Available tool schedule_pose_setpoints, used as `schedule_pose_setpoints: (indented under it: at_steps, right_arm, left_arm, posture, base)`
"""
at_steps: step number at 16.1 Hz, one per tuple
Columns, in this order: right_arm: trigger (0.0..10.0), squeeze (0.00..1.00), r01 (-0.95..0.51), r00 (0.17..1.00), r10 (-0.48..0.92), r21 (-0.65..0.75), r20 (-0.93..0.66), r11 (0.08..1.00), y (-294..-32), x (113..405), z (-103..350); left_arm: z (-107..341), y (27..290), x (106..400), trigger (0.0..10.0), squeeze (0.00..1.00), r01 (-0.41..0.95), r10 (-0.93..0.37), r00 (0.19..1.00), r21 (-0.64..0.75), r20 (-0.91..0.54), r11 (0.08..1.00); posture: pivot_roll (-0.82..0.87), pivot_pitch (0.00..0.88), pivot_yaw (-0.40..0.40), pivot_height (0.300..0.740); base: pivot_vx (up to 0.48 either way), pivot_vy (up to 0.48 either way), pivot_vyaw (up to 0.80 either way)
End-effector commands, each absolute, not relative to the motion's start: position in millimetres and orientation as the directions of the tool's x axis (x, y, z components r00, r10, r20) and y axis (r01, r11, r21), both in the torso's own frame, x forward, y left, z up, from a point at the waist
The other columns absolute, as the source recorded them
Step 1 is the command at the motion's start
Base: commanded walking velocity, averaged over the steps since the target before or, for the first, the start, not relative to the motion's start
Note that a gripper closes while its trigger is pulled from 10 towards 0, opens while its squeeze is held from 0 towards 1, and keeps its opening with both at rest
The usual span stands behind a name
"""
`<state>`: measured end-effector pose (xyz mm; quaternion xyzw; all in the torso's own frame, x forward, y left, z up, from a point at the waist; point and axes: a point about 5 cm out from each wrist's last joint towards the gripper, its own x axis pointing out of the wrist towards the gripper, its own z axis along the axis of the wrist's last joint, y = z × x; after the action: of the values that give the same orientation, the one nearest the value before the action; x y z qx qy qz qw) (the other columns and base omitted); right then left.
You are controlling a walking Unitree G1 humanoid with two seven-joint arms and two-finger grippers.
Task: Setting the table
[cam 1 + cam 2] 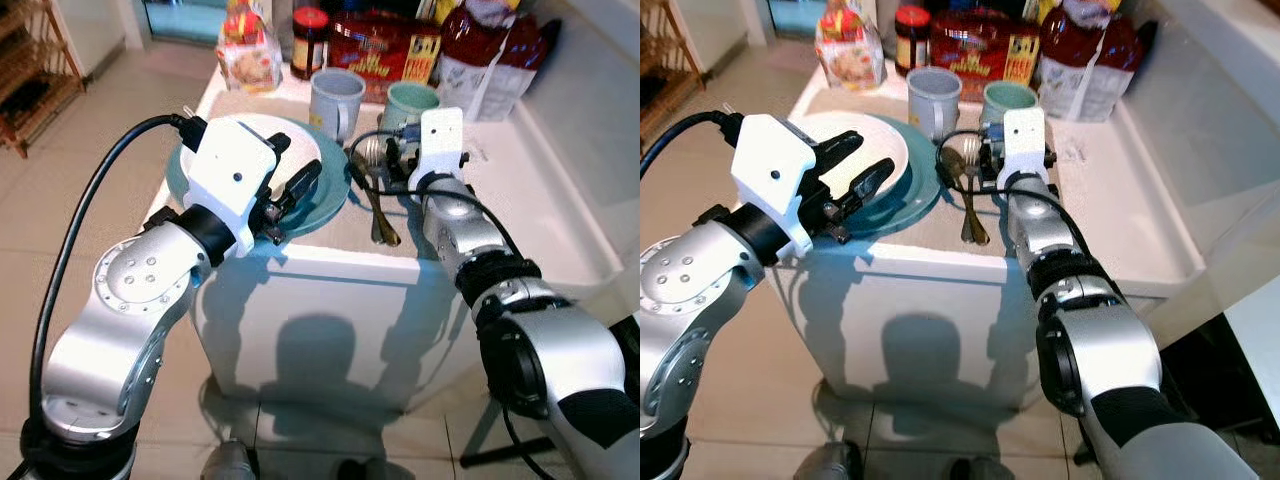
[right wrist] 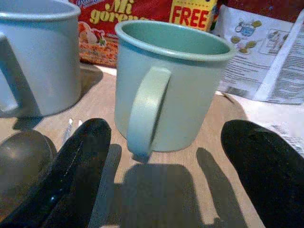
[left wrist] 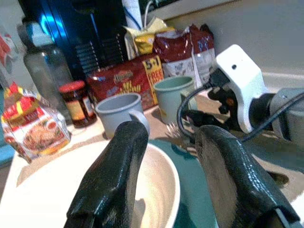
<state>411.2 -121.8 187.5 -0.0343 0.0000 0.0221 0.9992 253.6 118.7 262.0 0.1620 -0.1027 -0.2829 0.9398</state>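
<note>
Right end effector (image 2: 161, 175) spread wide before green mug (image 2: 173, 85); left end effector (image 3: 166, 180) wide over bowl (image 3: 156, 190).

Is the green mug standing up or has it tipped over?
Standing up. The pale green plastic mug sits flat on the counter, its open rim on top and its handle facing the open right gripper.

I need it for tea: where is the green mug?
The green mug stands on the counter just ahead of the open right gripper, beside the grey mug and before the red packets.
</note>
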Motion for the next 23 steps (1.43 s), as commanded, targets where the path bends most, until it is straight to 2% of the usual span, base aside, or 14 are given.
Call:
schedule_pose_setpoints:
  at_steps: [1, 6, 7, 8, 9, 10, 15, 23]
  right_arm:
    - [10.0, 0.0, -0.056, 0.998, 0.057, -0.019, 0.024, 0.998, -124, 413, 194]
    - [10.0, 0.0, -0.084, 0.996, 0.084, 0.013, 0.04, 0.996, -126, 415, 200]
    - [9.6, 0.0, -0.095, 0.994, 0.094, 0.019, 0.051, 0.995, -125, 416, 204]
    - [4.4, 0.0, -0.107, 0.992, 0.106, 0.012, 0.063, 0.994, -123, 417, 208]
    - [0.9, 0.0, -0.114, 0.991, 0.113, 0.007, 0.074, 0.993, -122, 417, 212]
    - [0.0, 0.0, -0.118, 0.989, 0.118, -0.003, 0.085, 0.993, -122, 418, 215]
    - [0.0, 0.0, -0.131, 0.986, 0.133, -0.022, 0.105, 0.991, -121, 419, 221]
    - [0.0, 0.0, -0.112, 0.989, 0.109, 0.028, 0.096, 0.993, -124, 419, 221]
  left_arm:
    - [269, 117, 249, 10.0, 0.0, 0.511, -0.585, 0.803, 0.377, 0.109, 0.772]
    - [272, 117, 245, 10.0, 0.0, 0.51, -0.583, 0.806, 0.38, 0.1, 0.771]
    - [272, 117, 244, 10.0, 0.0, 0.513, -0.585, 0.805, 0.38, 0.098, 0.769]
    - [273, 116, 244, 10.0, 0.0, 0.516, -0.588, 0.802, 0.379, 0.1, 0.768]
    - [274, 115, 244, 10.0, 0.0, 0.516, -0.589, 0.802, 0.379, 0.1, 0.768]
    - [274, 116, 244, 10.0, 0.0, 0.515, -0.587, 0.803, 0.379, 0.101, 0.769]
    - [275, 116, 243, 10.0, 0.0, 0.509, -0.581, 0.807, 0.377, 0.102, 0.774]
    - [275, 114, 241, 10.0, 0.0, 0.522, -0.593, 0.798, 0.371, 0.103, 0.768]
  posture:
    - [0.17, 0.166, -0.119, 0.74]
    - [0.19, 0.183, -0.128, 0.74]
    - [0.19, 0.185, -0.129, 0.74]
    - [0.2, 0.187, -0.131, 0.74]
    - [0.2, 0.188, -0.133, 0.74]
    - [0.2, 0.188, -0.136, 0.74]
    - [0.2, 0.187, -0.143, 0.74]
    - [0.2, 0.179, -0.144, 0.74]
  base:
    - [0.0, 0.0, 0.0]
    - [0.0, 0.0, 0.0]
    - [0.0, 0.0, 0.0]
    - [0.0, 0.0, 0.0]
    - [0.0, 0.0, 0.0]
    - [0.0, 0.0, 0.0]
    - [0.0, 0.0, 0.0]
    - [0.0, 0.0, 0.0]
